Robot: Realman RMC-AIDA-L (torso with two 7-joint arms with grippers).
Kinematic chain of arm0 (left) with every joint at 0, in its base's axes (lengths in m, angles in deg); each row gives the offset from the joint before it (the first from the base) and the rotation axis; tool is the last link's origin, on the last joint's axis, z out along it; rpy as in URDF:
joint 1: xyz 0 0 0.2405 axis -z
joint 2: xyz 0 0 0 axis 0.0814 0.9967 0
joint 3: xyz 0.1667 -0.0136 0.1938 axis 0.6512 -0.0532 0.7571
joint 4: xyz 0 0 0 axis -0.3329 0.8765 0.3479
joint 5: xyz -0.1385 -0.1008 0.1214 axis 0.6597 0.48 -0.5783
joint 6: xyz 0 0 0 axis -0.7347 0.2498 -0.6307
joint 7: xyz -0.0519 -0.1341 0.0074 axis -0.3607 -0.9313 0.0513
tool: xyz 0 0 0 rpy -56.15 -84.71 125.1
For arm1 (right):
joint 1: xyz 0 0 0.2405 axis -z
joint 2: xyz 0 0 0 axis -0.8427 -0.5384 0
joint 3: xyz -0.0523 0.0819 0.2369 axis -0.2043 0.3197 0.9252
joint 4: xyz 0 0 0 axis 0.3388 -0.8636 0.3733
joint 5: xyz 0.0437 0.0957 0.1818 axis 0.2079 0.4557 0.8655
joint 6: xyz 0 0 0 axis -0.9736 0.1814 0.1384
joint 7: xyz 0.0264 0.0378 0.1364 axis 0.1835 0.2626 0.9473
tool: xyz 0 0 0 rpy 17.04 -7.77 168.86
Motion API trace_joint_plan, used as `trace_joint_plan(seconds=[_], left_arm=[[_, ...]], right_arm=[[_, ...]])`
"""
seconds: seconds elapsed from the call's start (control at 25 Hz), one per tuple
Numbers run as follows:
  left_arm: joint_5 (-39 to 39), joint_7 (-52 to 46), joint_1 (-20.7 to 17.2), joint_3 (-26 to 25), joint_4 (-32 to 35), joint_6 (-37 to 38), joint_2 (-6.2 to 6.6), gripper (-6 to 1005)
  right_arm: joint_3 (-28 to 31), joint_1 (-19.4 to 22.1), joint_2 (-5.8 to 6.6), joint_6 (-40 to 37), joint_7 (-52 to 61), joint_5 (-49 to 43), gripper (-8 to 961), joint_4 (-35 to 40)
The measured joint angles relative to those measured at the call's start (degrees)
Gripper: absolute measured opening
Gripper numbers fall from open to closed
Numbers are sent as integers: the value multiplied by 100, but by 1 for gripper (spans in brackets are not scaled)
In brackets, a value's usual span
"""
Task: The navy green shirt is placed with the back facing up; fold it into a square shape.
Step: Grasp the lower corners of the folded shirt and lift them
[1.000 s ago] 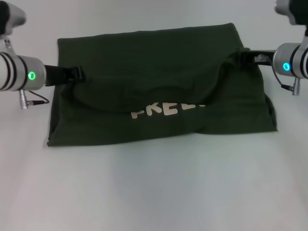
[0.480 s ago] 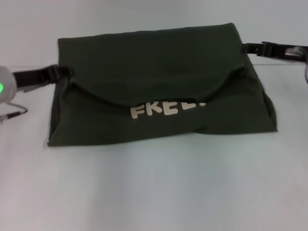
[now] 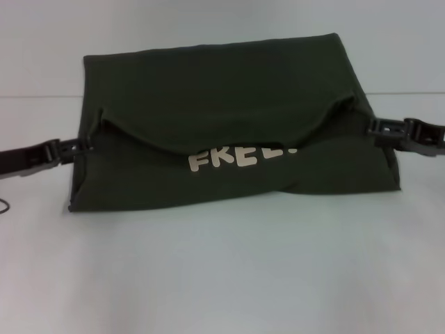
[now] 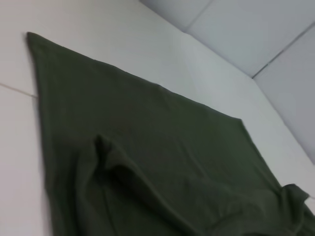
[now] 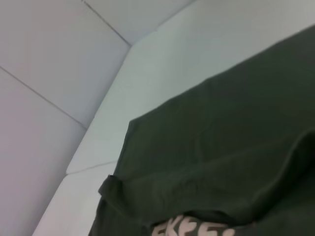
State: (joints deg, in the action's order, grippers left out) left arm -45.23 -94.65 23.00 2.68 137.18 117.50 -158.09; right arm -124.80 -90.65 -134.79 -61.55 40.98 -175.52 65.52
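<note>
- On the white table [image 3: 222,278] the navy green shirt [image 3: 229,97] lies as a wide folded rectangle, plain back panel uppermost at the far side, with a drooping flap across the middle and the cream letters "FREE" [image 3: 240,158] showing just below that flap's edge.
- A second ago both grippers were reaching in over the cloth at its left and right upper edges; half a second ago they were drawing outward; now each sits nearer, at the shirt's side edges.
- That shift suggests the fold over the far half has been laid down and let go, and the arms are lining up on the near band for the next fold. The shape is not yet square.
- At the left edge, the left gripper [image 3: 69,147] touches or nearly touches the cloth where the flap begins; I cannot tell how its jaws stand.
- At the right edge, the right gripper [image 3: 386,129] meets the flap's right end; it pinches no fabric.
</note>
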Motion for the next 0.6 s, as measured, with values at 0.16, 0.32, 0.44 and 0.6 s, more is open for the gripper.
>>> trace_joint_plan(seconds=[0.16,0.32,0.44,0.6], left_arm=[[-462,-513,48,-79,-197,59,77,909],[-670,-968,94,-52,-358,-150,41,907],[-675,-1010,99,-28,-488,-373,18,906],[-678,-958,123,45,-617,-456,18,904]], right_arm=[[194,62,32,-76,-14,1,870,-78],[222,65,25,-73,-22,1,914,-91],[214,48,17,-74,-32,-10,914,-91],[211,58,-4,-58,-34,-15,914,-91]])
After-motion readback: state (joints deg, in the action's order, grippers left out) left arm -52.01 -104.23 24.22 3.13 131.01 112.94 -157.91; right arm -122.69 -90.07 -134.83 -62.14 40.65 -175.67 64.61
